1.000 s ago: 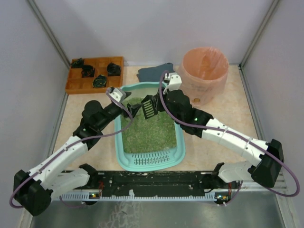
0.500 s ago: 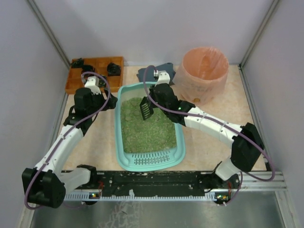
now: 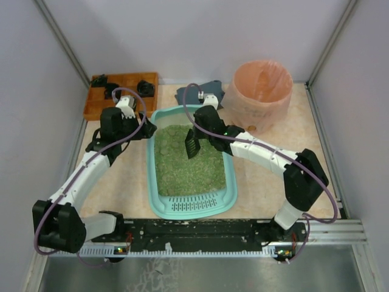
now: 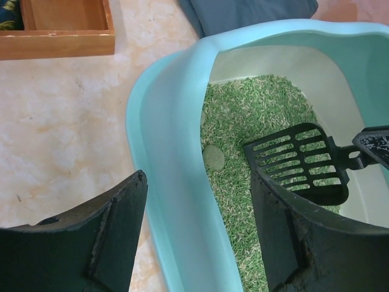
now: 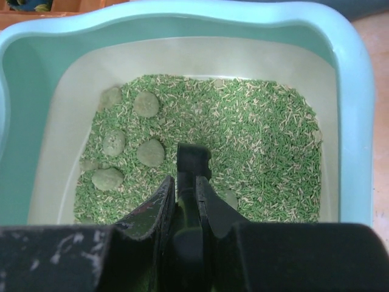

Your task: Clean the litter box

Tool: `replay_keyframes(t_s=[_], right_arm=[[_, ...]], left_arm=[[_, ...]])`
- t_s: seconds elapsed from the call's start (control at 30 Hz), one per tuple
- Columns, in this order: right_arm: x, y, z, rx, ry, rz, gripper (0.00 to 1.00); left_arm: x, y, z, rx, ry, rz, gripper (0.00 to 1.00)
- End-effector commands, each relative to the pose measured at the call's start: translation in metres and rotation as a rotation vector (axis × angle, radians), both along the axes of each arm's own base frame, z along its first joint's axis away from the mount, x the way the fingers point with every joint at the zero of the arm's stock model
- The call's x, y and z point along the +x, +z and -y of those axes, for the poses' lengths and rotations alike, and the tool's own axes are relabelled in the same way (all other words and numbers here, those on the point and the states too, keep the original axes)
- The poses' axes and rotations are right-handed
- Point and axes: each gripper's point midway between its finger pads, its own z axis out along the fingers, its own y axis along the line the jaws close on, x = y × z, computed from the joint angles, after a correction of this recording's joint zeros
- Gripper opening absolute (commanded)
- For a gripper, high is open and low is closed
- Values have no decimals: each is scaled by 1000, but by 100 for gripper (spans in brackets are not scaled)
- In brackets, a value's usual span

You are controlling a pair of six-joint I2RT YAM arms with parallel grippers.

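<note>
Green litter (image 3: 185, 167) fills the teal litter box (image 3: 151, 173) at the middle of the table, and by my reckoning the cleaning has barely begun: rounded clumps (image 5: 150, 152) lie unlifted toward its far left. My right gripper (image 5: 185, 198) is clamped on the handle of the black scoop (image 4: 301, 161), whose slotted blade shows empty. My left gripper (image 4: 197, 204) is spread wide astride the box's left wall. The pink-lined bin (image 3: 255, 112) waits at far right.
</note>
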Motion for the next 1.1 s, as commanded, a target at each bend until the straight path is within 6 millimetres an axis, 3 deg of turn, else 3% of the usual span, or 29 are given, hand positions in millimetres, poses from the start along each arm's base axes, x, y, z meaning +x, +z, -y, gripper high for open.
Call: replay_keyframes(t_s=[0.0,0.2,0.23,0.57,0.73,1.07], right_arm=[[15,29,-5,33,-41,57,0],[16,24,0,18,-70,43,0],[17,11,-1,-2,-73,22,0],[17,-26,-2,-50,-123,-94,0],[9,-51,-14,-7,-89,-163,0],[-16,-72,-60,229,100,-232,0]], left_arm=[[6,5,11,-14,-62,6,73],[0,-19,17,-2,-117,-76,72],[0,-22,17,1,-113,-88,72],[-6,-38,22,-9,-148,-149,63],[-8,-42,28,-22,-180,-183,59],[-9,-47,32,-30,-203,-206,54]])
